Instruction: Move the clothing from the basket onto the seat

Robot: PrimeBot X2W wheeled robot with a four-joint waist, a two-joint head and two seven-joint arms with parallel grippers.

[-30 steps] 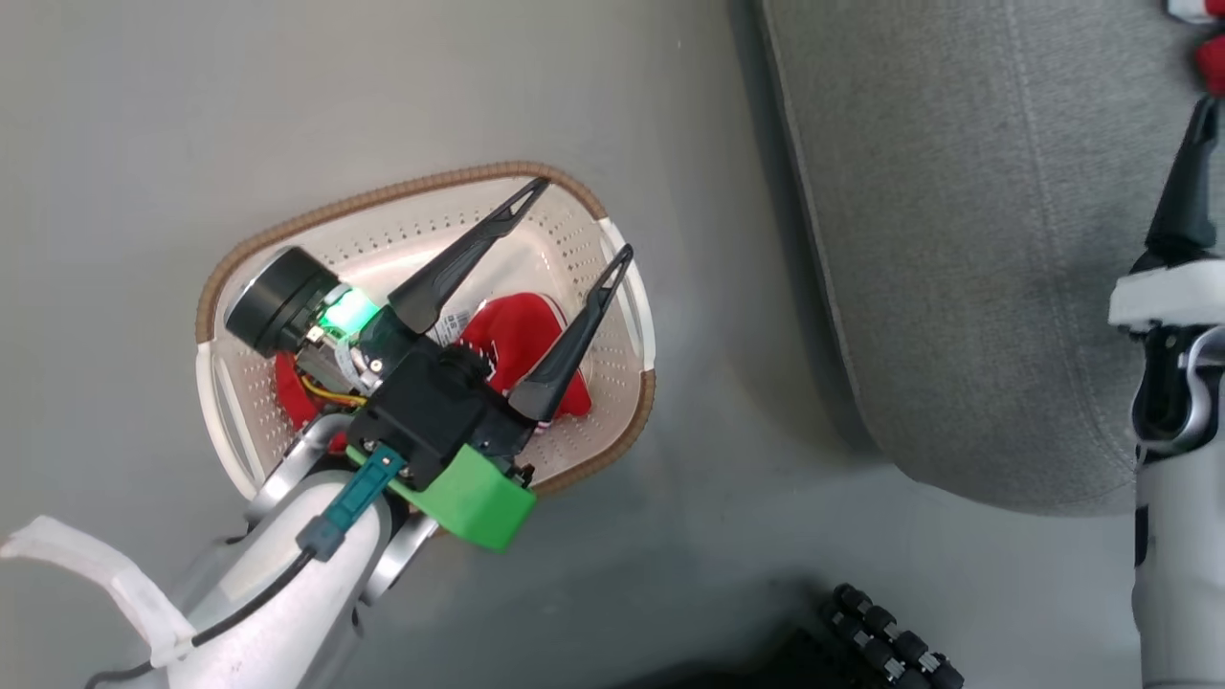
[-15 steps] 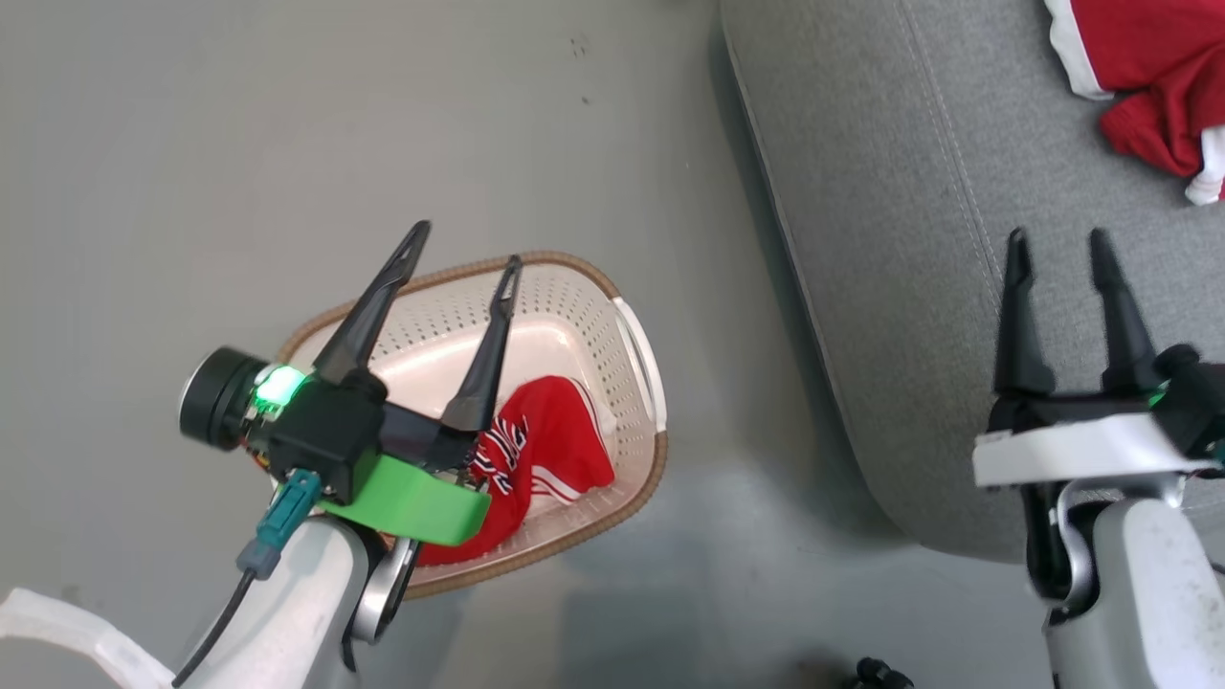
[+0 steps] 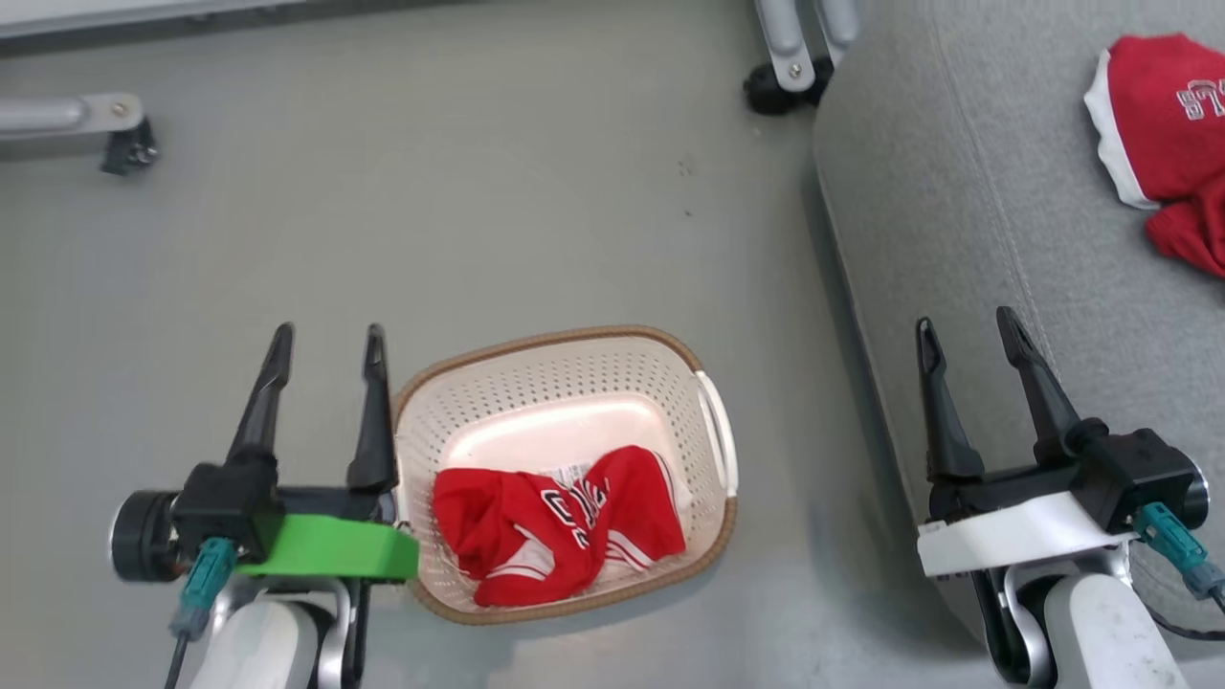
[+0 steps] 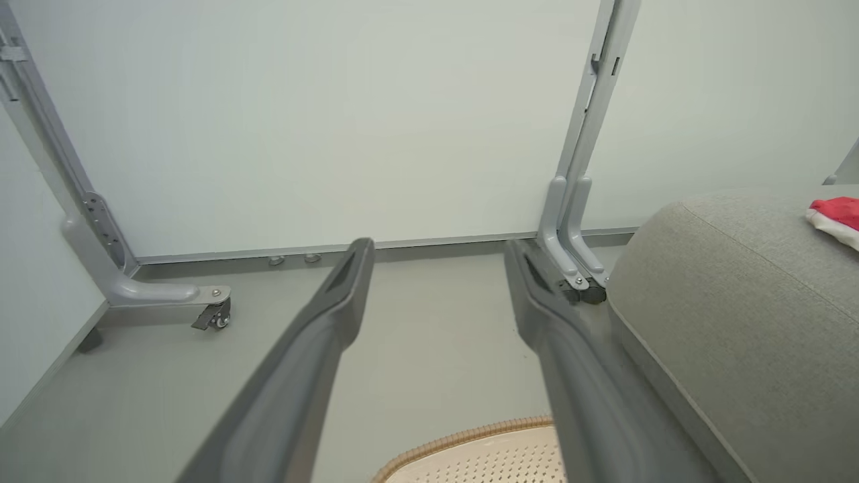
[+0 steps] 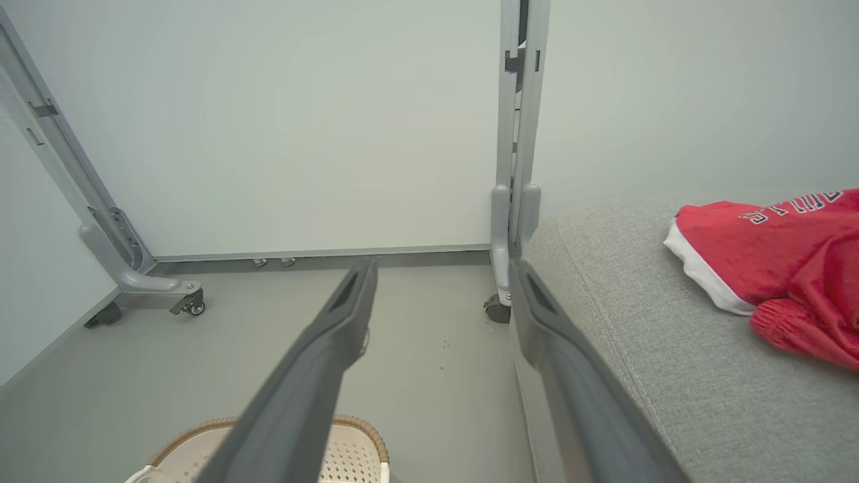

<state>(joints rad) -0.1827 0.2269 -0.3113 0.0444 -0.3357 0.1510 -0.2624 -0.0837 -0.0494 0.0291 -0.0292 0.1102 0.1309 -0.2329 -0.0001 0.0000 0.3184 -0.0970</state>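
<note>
The cream perforated basket (image 3: 703,383) with a brown rim stands on the grey floor, and a crumpled piece of red clothing (image 3: 555,522) with white stripes and lettering lies in its near half. My left gripper (image 3: 325,340) is open and empty just left of the basket, fingers pointing away from me. My right gripper (image 3: 967,330) is open and empty over the left edge of the grey seat (image 3: 957,211). More red clothing (image 3: 1163,105) lies on the seat at the upper right, also in the right wrist view as red clothing (image 5: 772,255) on the seat (image 5: 637,322).
Grey metal frame legs on castors stand at the far side: one leg (image 3: 77,115) at the upper left, another castor (image 3: 780,86) beside the seat's far corner. A pale wall panel (image 4: 335,121) rises behind them. Open grey floor (image 3: 478,211) lies beyond the basket.
The head view has shifted, so the camera moved. My left gripper has come up out of the basket to its left side, empty; the red clothing stays inside. The right gripper now stands by the seat's edge.
</note>
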